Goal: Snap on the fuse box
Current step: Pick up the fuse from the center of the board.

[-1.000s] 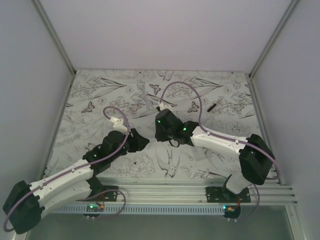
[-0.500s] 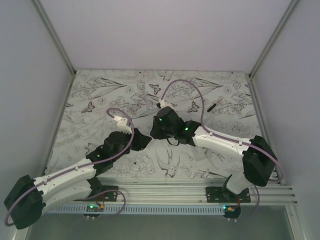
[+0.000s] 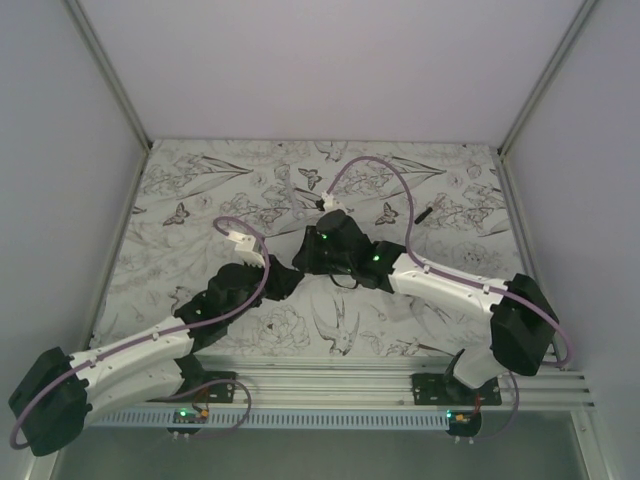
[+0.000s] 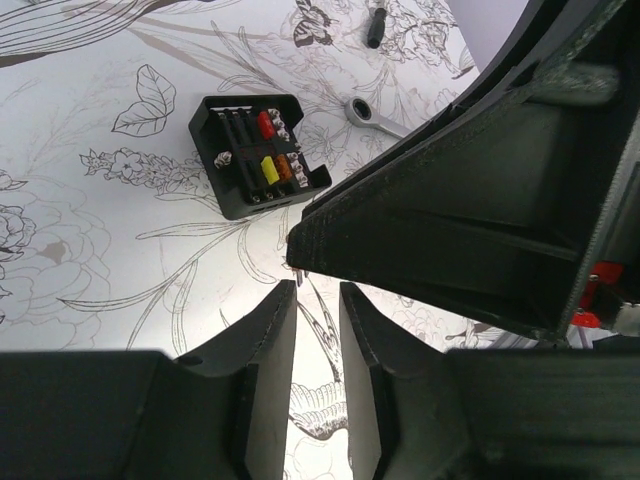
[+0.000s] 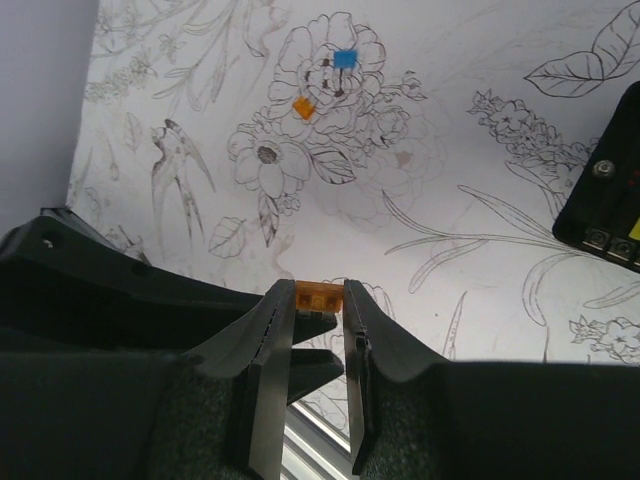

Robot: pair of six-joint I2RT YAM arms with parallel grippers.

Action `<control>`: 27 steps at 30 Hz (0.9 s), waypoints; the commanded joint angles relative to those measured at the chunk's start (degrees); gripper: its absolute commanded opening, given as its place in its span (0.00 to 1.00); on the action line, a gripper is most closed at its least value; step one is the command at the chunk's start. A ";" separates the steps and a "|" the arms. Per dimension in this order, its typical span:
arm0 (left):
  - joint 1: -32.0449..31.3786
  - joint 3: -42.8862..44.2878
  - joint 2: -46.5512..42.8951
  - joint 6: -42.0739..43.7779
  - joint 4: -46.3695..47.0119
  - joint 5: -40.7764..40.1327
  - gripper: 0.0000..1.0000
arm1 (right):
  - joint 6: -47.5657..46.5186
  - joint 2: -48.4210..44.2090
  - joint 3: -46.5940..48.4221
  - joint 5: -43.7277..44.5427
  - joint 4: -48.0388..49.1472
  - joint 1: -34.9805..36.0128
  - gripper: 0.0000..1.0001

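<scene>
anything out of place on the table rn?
Yes. Two loose pieces, a small blue plastic fuse and a small orange plastic fuse, lie on the flower-print table, apart from the black square plastic fuse box, which sits uncovered. The right pincer grips another orange fuse.

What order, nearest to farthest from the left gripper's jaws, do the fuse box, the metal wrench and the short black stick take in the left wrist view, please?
1. fuse box, just ahead of the left gripper, slightly left in the view.
2. metal wrench, beyond the box, off to the right.
3. short black stick, near the top edge, past the wrench.
</scene>
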 commanded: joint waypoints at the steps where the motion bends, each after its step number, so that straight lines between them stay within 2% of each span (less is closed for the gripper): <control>1: -0.44 -0.74 -0.13 1.21 3.06 -1.64 0.26 | 3.21 -1.97 -0.95 -1.85 4.24 -0.05 0.28; 12: -0.42 -1.44 -1.75 1.00 3.29 -3.86 0.20 | 5.42 -3.24 -4.24 -3.21 7.03 -0.04 0.28; 20: -0.42 -1.41 -2.46 1.52 3.32 -3.60 0.00 | 7.21 -2.93 -5.82 -4.41 9.44 0.04 0.27; 25: -0.42 -1.35 -2.51 2.71 3.33 -2.80 0.00 | 8.37 -2.93 -7.06 -4.47 11.27 0.12 0.28; 27: -0.42 -1.63 -2.77 3.49 3.28 -2.52 0.00 | 8.15 -3.35 -7.45 -3.84 11.51 0.12 0.31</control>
